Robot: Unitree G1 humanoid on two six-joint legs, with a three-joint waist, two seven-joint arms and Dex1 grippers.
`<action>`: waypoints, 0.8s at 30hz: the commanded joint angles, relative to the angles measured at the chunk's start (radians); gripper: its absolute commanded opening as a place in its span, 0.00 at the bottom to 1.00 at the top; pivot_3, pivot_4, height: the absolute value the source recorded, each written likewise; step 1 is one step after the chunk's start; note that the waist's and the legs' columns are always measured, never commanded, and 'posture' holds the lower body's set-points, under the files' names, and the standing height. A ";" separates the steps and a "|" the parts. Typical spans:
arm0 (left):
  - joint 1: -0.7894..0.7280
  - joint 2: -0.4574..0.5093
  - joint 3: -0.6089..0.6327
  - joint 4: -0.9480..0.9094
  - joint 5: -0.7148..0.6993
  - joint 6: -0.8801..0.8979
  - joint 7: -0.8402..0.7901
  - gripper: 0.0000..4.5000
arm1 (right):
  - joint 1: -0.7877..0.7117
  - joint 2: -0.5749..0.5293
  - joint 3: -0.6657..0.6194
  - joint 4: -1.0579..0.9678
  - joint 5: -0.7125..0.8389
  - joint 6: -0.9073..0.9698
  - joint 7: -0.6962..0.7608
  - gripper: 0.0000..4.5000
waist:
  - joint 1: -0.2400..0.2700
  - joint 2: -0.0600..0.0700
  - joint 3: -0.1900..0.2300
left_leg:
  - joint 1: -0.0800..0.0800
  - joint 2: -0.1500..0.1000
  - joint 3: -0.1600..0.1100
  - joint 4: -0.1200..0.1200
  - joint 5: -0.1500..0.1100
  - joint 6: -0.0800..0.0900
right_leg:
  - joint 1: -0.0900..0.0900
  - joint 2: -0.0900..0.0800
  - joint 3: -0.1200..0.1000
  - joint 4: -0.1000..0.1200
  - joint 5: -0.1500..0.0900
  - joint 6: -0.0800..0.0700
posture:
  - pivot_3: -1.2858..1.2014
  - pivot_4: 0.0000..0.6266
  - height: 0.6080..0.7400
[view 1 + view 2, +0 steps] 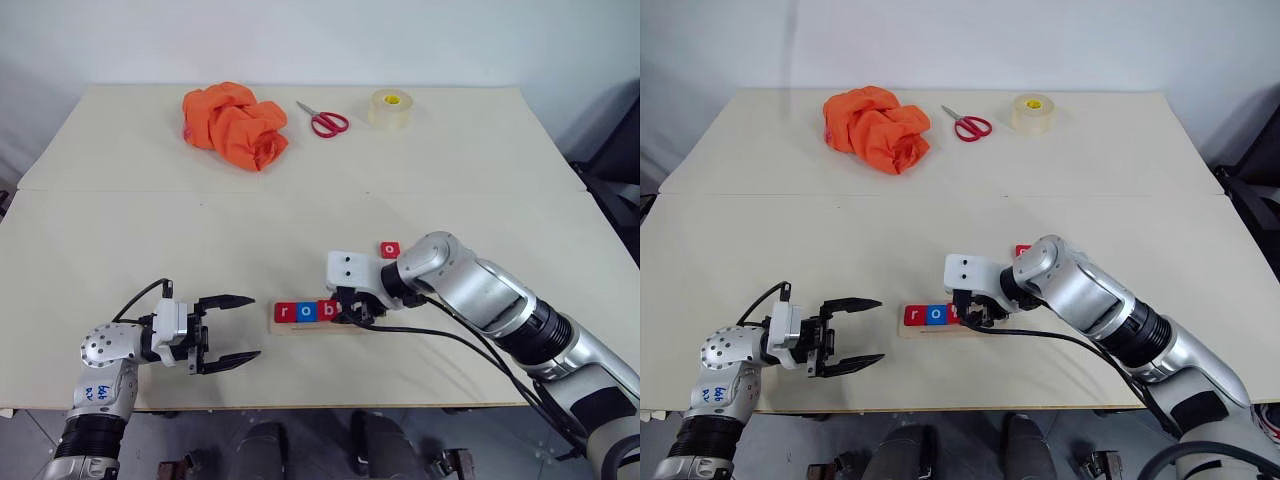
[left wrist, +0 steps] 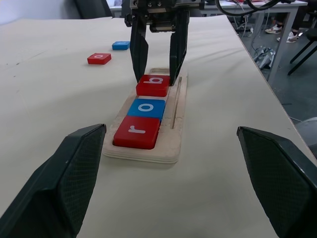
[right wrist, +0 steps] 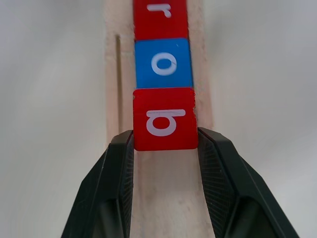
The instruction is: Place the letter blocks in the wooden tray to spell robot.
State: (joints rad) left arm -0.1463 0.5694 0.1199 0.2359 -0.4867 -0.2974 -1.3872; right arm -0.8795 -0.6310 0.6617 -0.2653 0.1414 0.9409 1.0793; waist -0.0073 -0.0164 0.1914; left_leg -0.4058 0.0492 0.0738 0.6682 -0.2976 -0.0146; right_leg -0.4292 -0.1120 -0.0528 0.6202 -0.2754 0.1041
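Head views: the wooden tray (image 1: pixel 300 327) lies near the front edge of the table (image 1: pixel 300 220), with a red r block (image 1: pixel 284 312), a blue o block (image 1: pixel 305 311) and a red b block (image 1: pixel 326 310) in a row on it. The right gripper (image 1: pixel 352 312) reaches down onto the b block. A red o block (image 1: pixel 390 250) lies on the table just behind the right arm. The left gripper (image 1: pixel 228 330) hovers left of the tray, apart from it, fingers spread wide and empty. At the far side lie an orange cloth (image 1: pixel 236 124), red-handled scissors (image 1: pixel 324 119) and a tape roll (image 1: pixel 390 109).

Left wrist view: the tray runs away between the spread left fingers (image 2: pixel 64 183). The right gripper's fingers straddle the b block. Beyond, a blue block (image 2: pixel 121 45) lies on the table.

Right wrist view: the black fingers (image 3: pixel 111 188) stand against both side edges of the b block, pinching it. It sits slightly askew, touching the blue o block.
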 commanded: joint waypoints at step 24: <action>-0.044 -0.014 0.004 0.031 0.002 -0.018 0.009 1.00 | 0.294 -0.080 -0.482 -0.065 0.139 -0.213 -0.041 0.99 | 0.006 -0.002 -0.001 | 0.000 0.000 0.001 0.000 0.000 0.000 | 0.001 0.000 0.000 -0.001 0.000 0.001 | 0.52 0.24 1.00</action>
State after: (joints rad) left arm -0.1914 0.5600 0.1169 0.2810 -0.4836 -0.3056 -1.3866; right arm -0.6060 -0.6946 0.2520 -0.3073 0.2577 0.7790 1.0470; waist -0.0008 -0.0179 0.1905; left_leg -0.4058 0.0488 0.0750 0.6685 -0.2977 -0.0144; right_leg -0.4281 -0.1121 -0.0532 0.6192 -0.2750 0.1049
